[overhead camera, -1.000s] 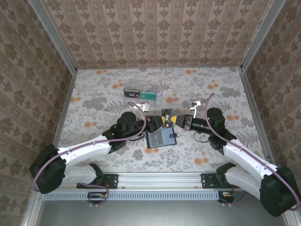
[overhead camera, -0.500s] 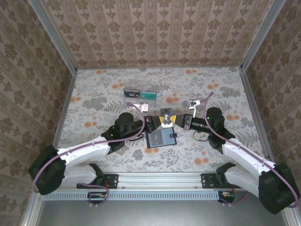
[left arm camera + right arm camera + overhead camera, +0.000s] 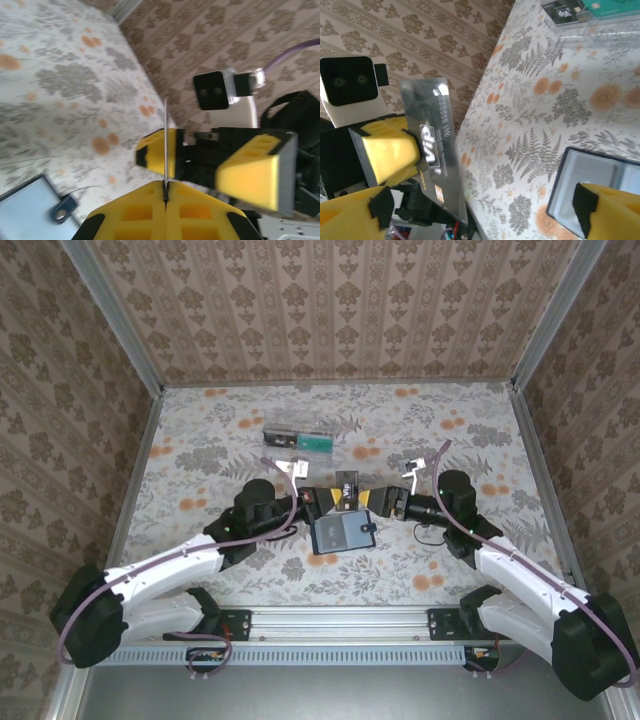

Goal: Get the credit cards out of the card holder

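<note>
A dark credit card (image 3: 432,150) marked VIP stands on edge above the table. My left gripper (image 3: 165,192) is shut on it, and the card (image 3: 165,140) shows edge-on between the yellow fingers. In the top view the left gripper (image 3: 328,500) holds the card (image 3: 347,486) just behind the card holder (image 3: 340,533). My right gripper (image 3: 379,501) is open beside the card, one finger on each side and apart from it. The card holder (image 3: 600,177) lies open and flat, grey-blue face up, with its small tab (image 3: 62,213) at one edge.
A clear plastic box (image 3: 298,438) with a green card (image 3: 316,444) and other cards lies further back on the floral table (image 3: 200,460). The same box (image 3: 580,17) sits at the top right of the right wrist view. Patterned walls enclose the table.
The left gripper closed onto the card and the right gripper opened, letting go of it. The left arm drew back slightly to the left.
</note>
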`<act>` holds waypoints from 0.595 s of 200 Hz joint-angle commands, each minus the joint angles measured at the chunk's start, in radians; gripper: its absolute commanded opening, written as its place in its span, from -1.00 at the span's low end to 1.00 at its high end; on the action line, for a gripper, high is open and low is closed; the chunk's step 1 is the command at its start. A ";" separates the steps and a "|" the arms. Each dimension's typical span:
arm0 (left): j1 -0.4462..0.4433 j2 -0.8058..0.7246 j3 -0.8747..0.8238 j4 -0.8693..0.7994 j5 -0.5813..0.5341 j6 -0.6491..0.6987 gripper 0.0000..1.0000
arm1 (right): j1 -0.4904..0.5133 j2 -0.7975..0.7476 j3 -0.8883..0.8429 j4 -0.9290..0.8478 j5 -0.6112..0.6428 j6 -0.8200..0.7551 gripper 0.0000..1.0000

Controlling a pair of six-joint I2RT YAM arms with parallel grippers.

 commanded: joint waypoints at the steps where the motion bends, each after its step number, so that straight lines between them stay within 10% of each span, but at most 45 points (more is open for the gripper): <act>1: 0.024 -0.048 0.075 -0.267 -0.077 0.113 -1.00 | -0.006 -0.039 0.027 -0.125 0.065 -0.087 1.00; 59: 0.078 0.029 0.376 -0.904 -0.450 0.453 -1.00 | -0.005 -0.081 0.060 -0.251 0.168 -0.189 1.00; 119: 0.082 0.173 0.470 -0.897 -0.693 1.097 -1.00 | 0.009 -0.160 -0.001 -0.216 0.264 -0.203 1.00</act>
